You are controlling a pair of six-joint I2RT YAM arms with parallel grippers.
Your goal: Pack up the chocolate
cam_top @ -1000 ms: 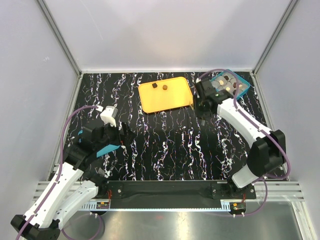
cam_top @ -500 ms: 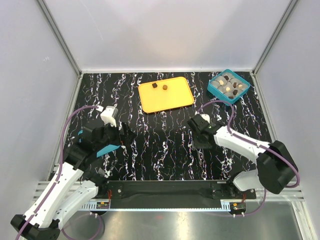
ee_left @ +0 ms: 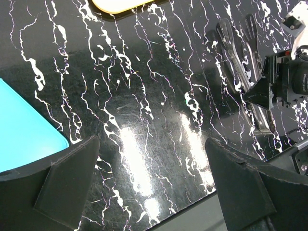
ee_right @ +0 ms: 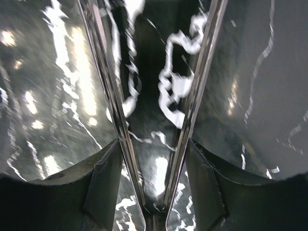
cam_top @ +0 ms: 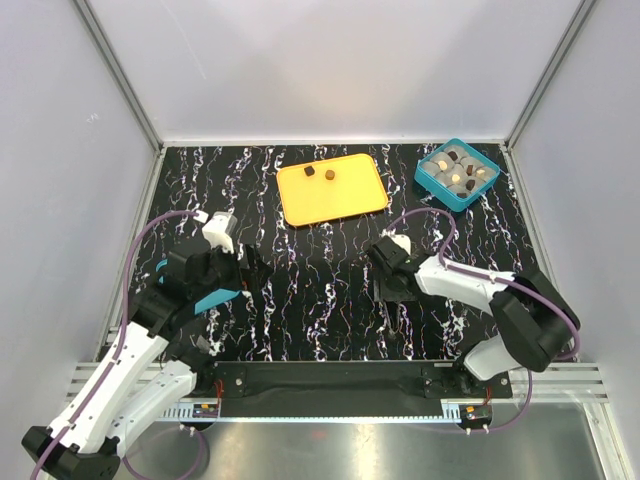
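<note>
Orange tray at the back in the top view, keeping two brown pieces of chocolate for pickup, more already in the teal box beside it; right gripper low over the table. From the left wrist: left gripper spread wide, empty, parked aside; tweezers clamped by the other. From the right wrist: fingers pressing both blades, tips apart, nothing pinched, probably chosen for such tiny targets.

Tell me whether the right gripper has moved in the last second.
Yes. The right gripper, holding tweezers, has pulled back from the teal box toward the near edge, past the orange tray.
</note>
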